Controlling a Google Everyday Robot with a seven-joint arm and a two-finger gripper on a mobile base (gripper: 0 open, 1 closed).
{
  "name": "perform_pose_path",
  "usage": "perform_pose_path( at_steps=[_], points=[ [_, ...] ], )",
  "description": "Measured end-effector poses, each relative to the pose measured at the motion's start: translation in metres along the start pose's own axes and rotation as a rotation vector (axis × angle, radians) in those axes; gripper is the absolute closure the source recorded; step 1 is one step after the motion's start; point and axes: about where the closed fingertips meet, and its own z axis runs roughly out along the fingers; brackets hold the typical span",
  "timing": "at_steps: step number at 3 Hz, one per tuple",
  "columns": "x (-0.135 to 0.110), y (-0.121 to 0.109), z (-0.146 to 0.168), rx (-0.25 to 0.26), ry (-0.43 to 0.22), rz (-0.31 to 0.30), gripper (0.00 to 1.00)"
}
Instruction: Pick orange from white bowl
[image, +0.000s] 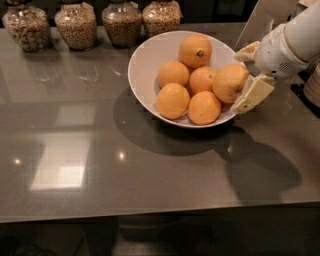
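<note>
Camera view looks down on a glossy grey table (150, 190) that fills most of the frame. Above centre we see the white bowl (145, 65), wide and round. Its sloping wall gathers six fruits into one tight cluster.

From the upper right corner a white robot arm (300, 37) reaches in over the bowl's right rim. Its gripper (237, 82) sits at that rim with its two pale fingers apart, one above and one below the fruit in the frame. We judge this spread is meant to bracket the fruit from the side before closing. We cannot tell whether either finger presses on the skin yet.

Between the fingers lies the orange (226, 80), the largest and palest fruit, resting high against the bowl's right wall. Being at the cluster's outer edge leaves its right side free, which we think is why the approach comes from that side.

The five smaller fruits (172, 100), deeper orange, crowd to its left, and at least two touch it. A careless lift could nudge them.

Four glass jars (75, 25) of dry goods line the upper left edge, the rightmost close by the bowl.
</note>
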Motion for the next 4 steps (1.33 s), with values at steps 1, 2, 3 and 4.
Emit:
perform_pose_path(
  at_steps=[1, 2, 3, 4],
  points=[
    [0.0000, -0.0004, 0.0069, -0.011, -0.006, 0.006, 0.17],
    [-0.0019, -0.0015, 0.0108, -0.020, -0.012, 0.010, 0.36],
    [-0.0014, -0.0007, 0.0146, -0.026, -0.015, 0.015, 0.59],
    [-0.0016, -0.0004, 0.0157, -0.030, -0.018, 0.019, 0.82]
  ],
)
